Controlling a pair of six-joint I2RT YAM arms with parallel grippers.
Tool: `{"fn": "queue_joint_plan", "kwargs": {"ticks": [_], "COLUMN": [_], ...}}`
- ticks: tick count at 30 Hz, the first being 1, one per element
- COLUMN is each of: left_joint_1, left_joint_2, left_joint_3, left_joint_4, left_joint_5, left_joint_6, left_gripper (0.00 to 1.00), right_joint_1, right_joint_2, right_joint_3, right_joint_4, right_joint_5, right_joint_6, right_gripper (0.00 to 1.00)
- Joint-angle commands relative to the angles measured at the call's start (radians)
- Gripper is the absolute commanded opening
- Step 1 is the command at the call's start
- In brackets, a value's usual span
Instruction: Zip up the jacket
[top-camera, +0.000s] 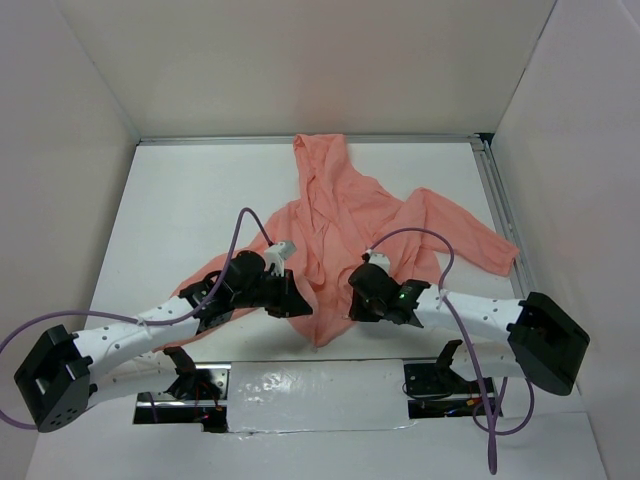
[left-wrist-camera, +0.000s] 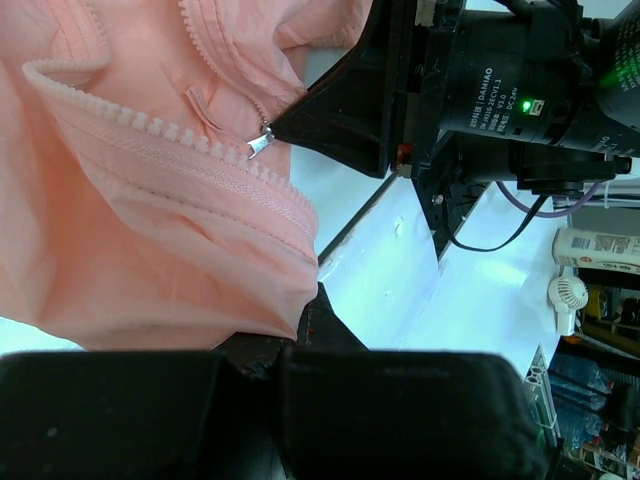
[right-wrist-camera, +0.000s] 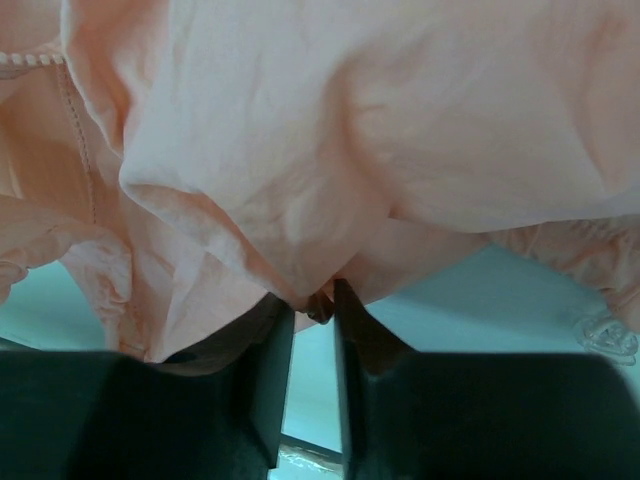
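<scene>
The salmon-pink jacket (top-camera: 350, 215) lies on the white table, hood at the far end and hem toward the arms. My left gripper (top-camera: 298, 303) is shut on the hem left of the front opening; in the left wrist view (left-wrist-camera: 290, 335) the fabric folds into its closed jaws. The zipper teeth (left-wrist-camera: 150, 125) and a small metal zipper pull (left-wrist-camera: 260, 144) show there, with a finger (left-wrist-camera: 335, 105) of my right gripper touching the pull. My right gripper (top-camera: 356, 298) is closing on bunched jacket fabric (right-wrist-camera: 300, 150) pinched at its tips (right-wrist-camera: 321, 303).
A white table (top-camera: 190, 200) with tall white walls on three sides. A metal rail (top-camera: 500, 210) runs along the right edge. A shiny taped strip (top-camera: 320, 385) lies between the arm bases. A purple cable (top-camera: 420, 240) loops over the jacket's right sleeve.
</scene>
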Motion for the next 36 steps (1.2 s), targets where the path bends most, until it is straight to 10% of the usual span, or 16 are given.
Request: {"fn": "queue_joint_plan", "kwargs": {"ticks": [1, 8, 21, 31, 36], "left_joint_1": [-0.009, -0.012, 0.113, 0.235, 0.249], "left_joint_2": [0.001, 0.004, -0.012, 0.056, 0.103], "left_joint_3": [0.043, 0.050, 0.289, 0.458, 0.487], "left_joint_4": [0.016, 0.016, 0.107, 0.211, 0.223], "left_joint_5": [-0.008, -0.010, 0.035, 0.199, 0.279], "left_joint_6": [0.009, 0.018, 0.117, 0.174, 0.160], "left_gripper": [0.00, 0.00, 0.00, 0.00, 0.00], "right_joint_1": [0.007, 0.005, -0.175, -0.327, -0.327], "right_joint_2": [0.011, 0.001, -0.544, -0.447, -0.417], "right_joint_3": [-0.001, 0.010, -0.079, 0.016, 0.042], "right_joint_4": [0.043, 0.093, 0.594, 0.871, 0.951], "right_joint_5": [0.013, 0.031, -0.223, -0.636, -0.532], "right_joint_6": [-0.001, -0.010, -0.138, -0.225, -0.228], "right_gripper": [0.27, 0.00, 0.00, 0.00, 0.00]}}
